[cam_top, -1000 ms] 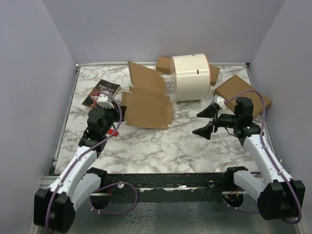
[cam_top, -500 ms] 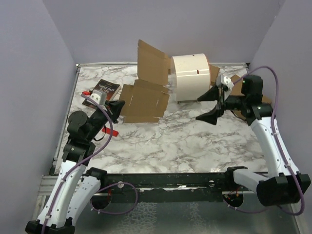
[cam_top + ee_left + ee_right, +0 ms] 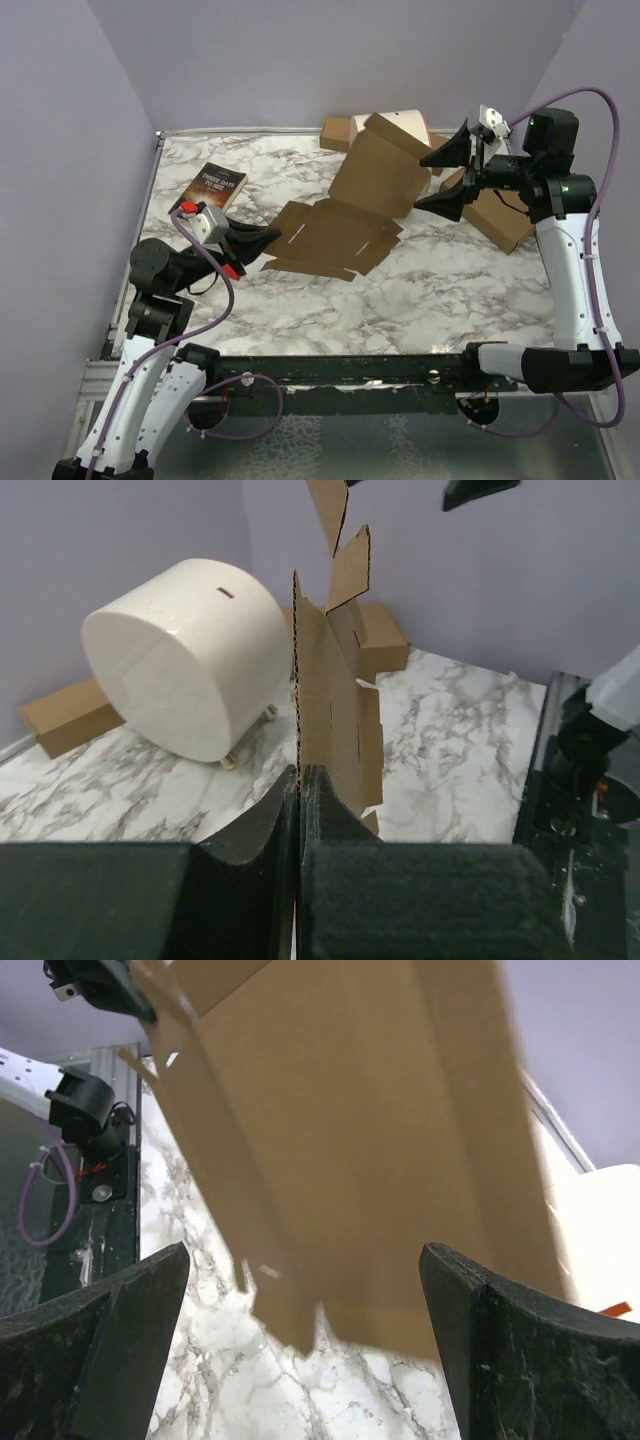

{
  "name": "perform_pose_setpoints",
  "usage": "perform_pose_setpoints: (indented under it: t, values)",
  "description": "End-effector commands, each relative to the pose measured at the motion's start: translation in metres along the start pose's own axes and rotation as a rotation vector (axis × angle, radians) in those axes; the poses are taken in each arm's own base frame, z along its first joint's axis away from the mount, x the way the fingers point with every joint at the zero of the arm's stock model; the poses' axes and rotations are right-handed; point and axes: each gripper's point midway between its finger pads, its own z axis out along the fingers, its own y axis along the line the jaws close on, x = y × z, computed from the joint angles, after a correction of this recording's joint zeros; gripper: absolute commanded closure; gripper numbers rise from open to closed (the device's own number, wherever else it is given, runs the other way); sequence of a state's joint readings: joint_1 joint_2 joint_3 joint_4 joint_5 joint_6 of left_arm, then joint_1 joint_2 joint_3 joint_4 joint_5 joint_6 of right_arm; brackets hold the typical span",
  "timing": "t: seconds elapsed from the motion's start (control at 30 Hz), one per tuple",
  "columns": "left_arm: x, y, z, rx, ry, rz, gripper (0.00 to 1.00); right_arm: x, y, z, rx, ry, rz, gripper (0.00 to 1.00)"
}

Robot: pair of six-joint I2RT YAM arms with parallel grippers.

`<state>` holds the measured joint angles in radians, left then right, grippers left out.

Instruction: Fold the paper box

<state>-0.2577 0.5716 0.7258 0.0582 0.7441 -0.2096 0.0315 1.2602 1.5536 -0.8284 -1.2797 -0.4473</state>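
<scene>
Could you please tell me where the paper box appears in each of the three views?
Top external: paper box at centre, one flap raised.
Left wrist: paper box edge-on at centre, pinched by the left gripper.
Right wrist: paper box fills the upper middle.
Shared landmark: the marble tabletop.

The left arm (image 3: 150, 300) rises from its base at 7 o'clock with the elbow bent and the wrist pointing toward 3 o'clock. The left gripper (image 3: 268, 240) is clamped tight on an edge of the paper box (image 3: 335, 235). The right arm (image 3: 565, 270) stands tall from 5 o'clock. The right gripper (image 3: 421, 183), up at 2 o'clock, points toward 9 o'clock with its jaws spread wide.
</scene>
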Motion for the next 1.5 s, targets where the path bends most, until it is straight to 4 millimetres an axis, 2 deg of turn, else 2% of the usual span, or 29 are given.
perform_pose_setpoints:
  t: [0.0,0.13,0.27,0.43,0.57,0.73,1.1,1.23,1.4,1.47]
  values:
    - [-0.004,-0.032,0.004,0.219,-0.021,0.018,1.00,-0.007,-0.008,-0.008,0.049,0.021,0.011,0.01]
    - [0.001,-0.029,0.007,0.228,-0.008,0.026,1.00,-0.019,-0.016,-0.022,0.153,0.048,-0.043,0.01]
    - [0.002,-0.030,0.007,0.246,-0.002,0.041,1.00,-0.024,-0.010,-0.032,0.183,0.049,-0.079,0.01]
    - [0.008,-0.029,0.008,0.262,0.018,0.062,1.00,-0.007,-0.009,-0.027,0.141,0.056,-0.029,0.01]
    - [0.012,-0.026,0.009,0.255,0.035,0.067,1.00,0.005,0.003,-0.021,0.042,0.027,0.022,0.00]
    - [0.013,-0.026,0.009,0.257,0.038,0.069,1.00,0.017,0.009,-0.018,0.004,0.017,0.048,0.04]
    - [0.012,-0.022,0.011,0.242,0.041,0.087,1.00,0.026,0.020,-0.016,-0.055,-0.001,0.058,0.31]
    - [0.013,-0.019,0.012,0.232,0.042,0.088,1.00,0.030,0.021,-0.015,-0.060,0.001,0.067,0.50]
    - [0.013,-0.015,0.013,0.209,0.043,0.085,1.00,0.034,0.023,-0.015,-0.059,0.005,0.068,0.66]
    - [0.014,-0.013,0.013,0.196,0.043,0.082,1.00,0.035,0.022,-0.016,-0.052,0.010,0.071,0.80]
